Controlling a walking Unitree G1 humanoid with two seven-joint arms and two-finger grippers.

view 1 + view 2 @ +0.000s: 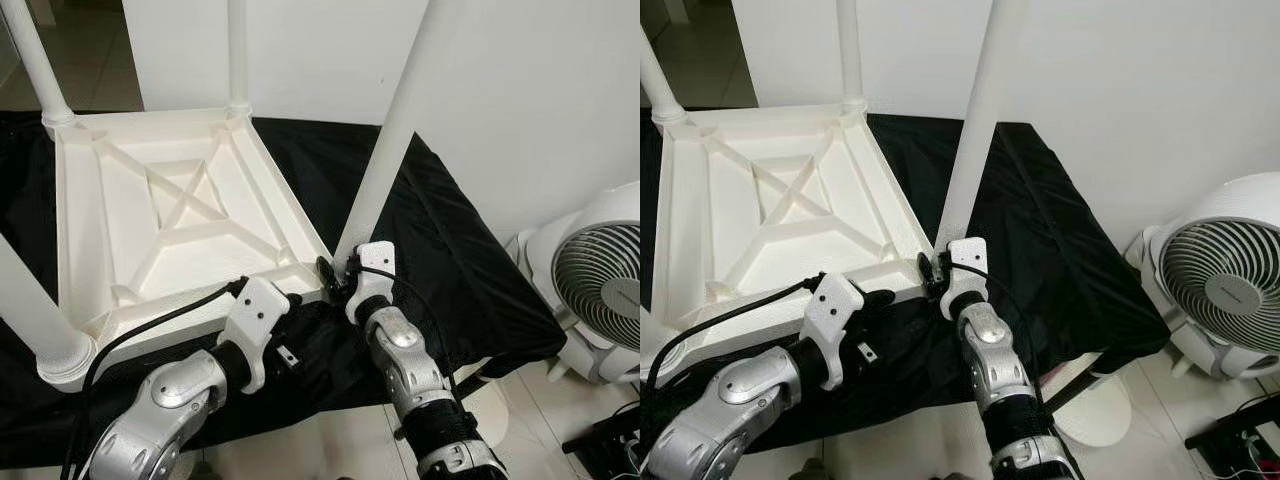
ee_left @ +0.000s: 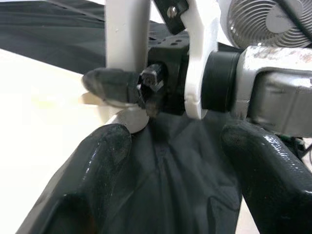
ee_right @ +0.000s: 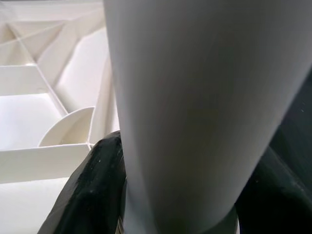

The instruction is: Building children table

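- The two head views look forward and down from above, at middling range; both take in the upturned white tabletop (image 1: 180, 220) on its black cloth (image 1: 450, 260), the wall behind and the fan (image 1: 1220, 275) on the right.
- The left wrist view looks along its own black fingers (image 2: 97, 170) at the right tool (image 2: 141, 87) and the leg base, very near.
- The right wrist view sits right against the white leg (image 3: 195, 112), with the tabletop's ribs beyond.
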